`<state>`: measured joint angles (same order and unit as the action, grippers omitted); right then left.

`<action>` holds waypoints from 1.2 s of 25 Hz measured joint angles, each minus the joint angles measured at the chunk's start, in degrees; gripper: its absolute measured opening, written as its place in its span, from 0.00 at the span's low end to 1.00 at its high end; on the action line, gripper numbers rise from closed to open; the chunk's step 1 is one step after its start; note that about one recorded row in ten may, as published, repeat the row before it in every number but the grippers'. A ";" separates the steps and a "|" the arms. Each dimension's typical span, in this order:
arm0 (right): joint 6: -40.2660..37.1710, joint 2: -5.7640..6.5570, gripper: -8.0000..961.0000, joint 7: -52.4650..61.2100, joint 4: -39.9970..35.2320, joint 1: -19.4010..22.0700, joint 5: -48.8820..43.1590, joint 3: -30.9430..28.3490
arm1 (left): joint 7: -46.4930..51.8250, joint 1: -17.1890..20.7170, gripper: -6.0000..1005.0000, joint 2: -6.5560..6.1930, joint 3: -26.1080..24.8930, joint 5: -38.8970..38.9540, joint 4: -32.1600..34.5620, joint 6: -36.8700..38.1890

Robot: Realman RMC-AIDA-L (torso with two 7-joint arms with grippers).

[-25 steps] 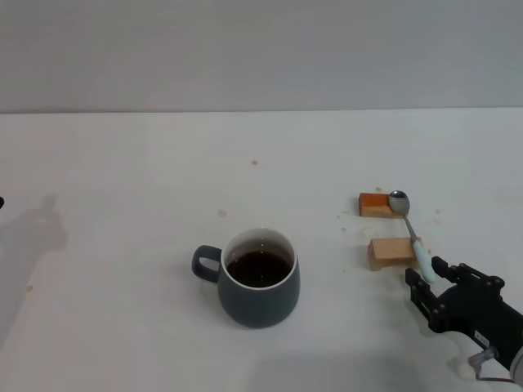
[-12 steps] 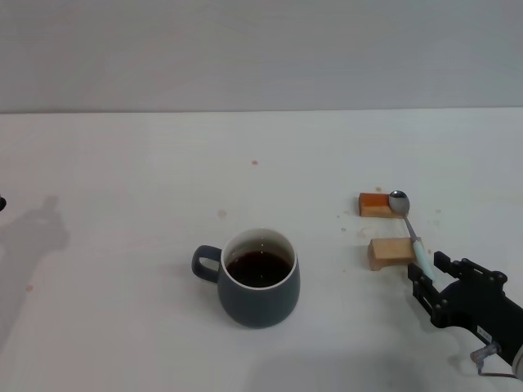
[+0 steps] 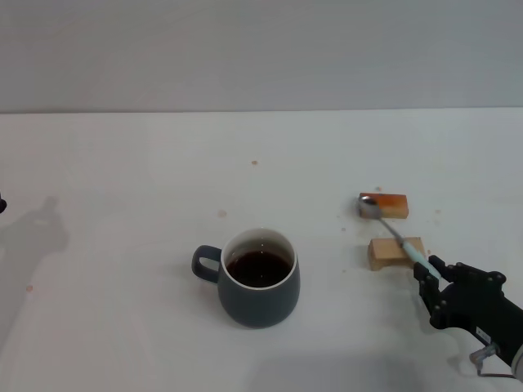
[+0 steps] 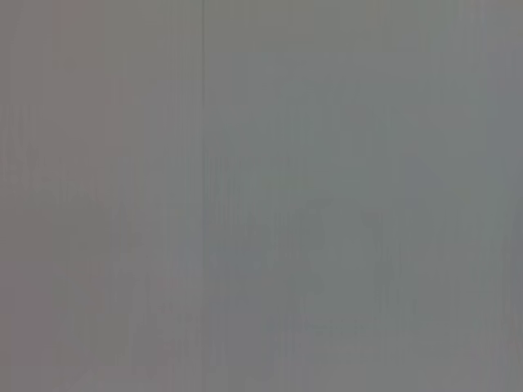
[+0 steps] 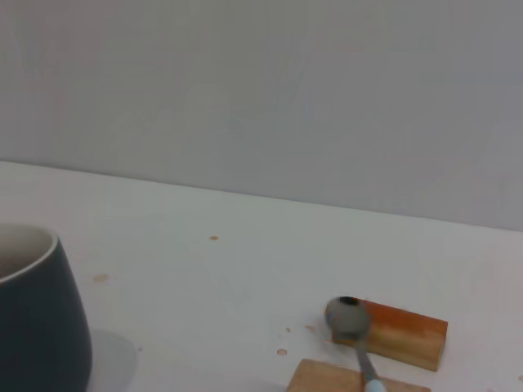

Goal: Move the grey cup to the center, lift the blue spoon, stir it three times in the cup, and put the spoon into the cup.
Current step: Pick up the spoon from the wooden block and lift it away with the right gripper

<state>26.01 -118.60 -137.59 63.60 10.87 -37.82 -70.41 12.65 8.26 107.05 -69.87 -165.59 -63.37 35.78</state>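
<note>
The grey cup (image 3: pixel 260 286) stands mid-table, handle to the left, with dark liquid inside; its side also shows in the right wrist view (image 5: pixel 37 322). The blue spoon (image 3: pixel 400 240) lies slanted across two wooden blocks, its bowl (image 5: pixel 347 318) at the left end of the orange block. My right gripper (image 3: pixel 431 272) sits low at the front right of the table, closing on the end of the spoon's pale blue handle. The left gripper is out of view; its wrist view is blank grey.
An orange-stained wooden block (image 3: pixel 389 204) and a pale wooden block (image 3: pixel 392 252) lie right of the cup, about a hand's width away. Small brown spots (image 3: pixel 254 162) dot the white table. A grey wall runs behind.
The right gripper has closed in on the handle end. The spoon has swung, its bowl sliding left from the right end of the orange block to its left end. The cup stayed put.
</note>
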 joint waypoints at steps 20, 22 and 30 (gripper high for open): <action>-3.29 -0.02 0.17 0.21 4.05 1.90 -2.31 0.45 | 0.00 0.31 0.00 0.21 -0.05 0.00 -0.31 -0.01; -3.56 0.00 0.17 0.25 4.43 2.10 -2.33 0.49 | 0.00 0.29 0.00 0.24 -0.08 0.00 -0.24 -0.01; -5.87 0.10 0.17 0.31 7.45 3.13 -3.23 1.34 | 0.00 0.03 0.00 0.48 -0.17 0.00 0.18 -0.01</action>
<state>20.15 -118.50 -137.27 71.05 14.00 -41.05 -69.07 12.66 8.29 107.53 -70.04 -165.59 -63.19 35.77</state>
